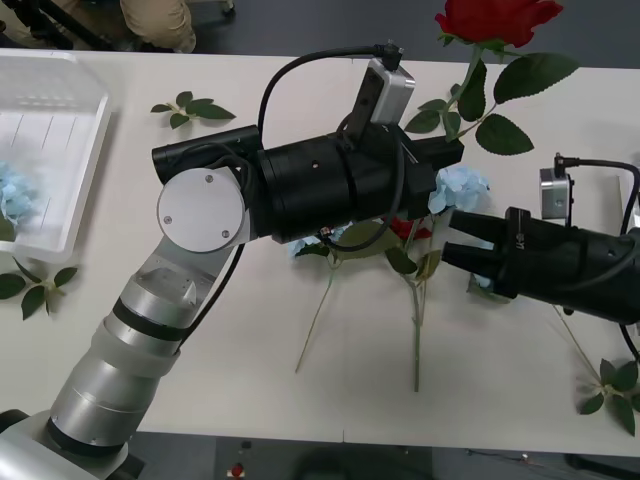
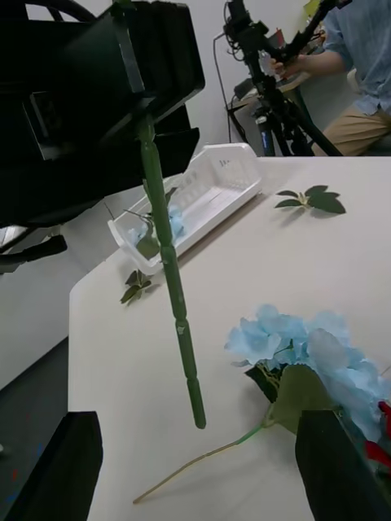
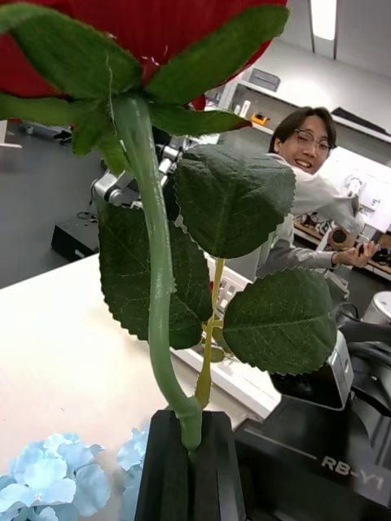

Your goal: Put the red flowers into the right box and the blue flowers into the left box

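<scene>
Gripping a red rose by its stem, left pincer is clamped narrow, flower lifted off the table for carrying. Right pincer spread wide, empty, blue cluster just ahead. Left box off to the side.

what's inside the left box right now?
A blue flower lies in the left box at its near end; the right wrist view also shows blue petals and a leaf inside. The rest that shows is bare ribbed floor. The box's left part is cut off by the front view's edge.
</scene>
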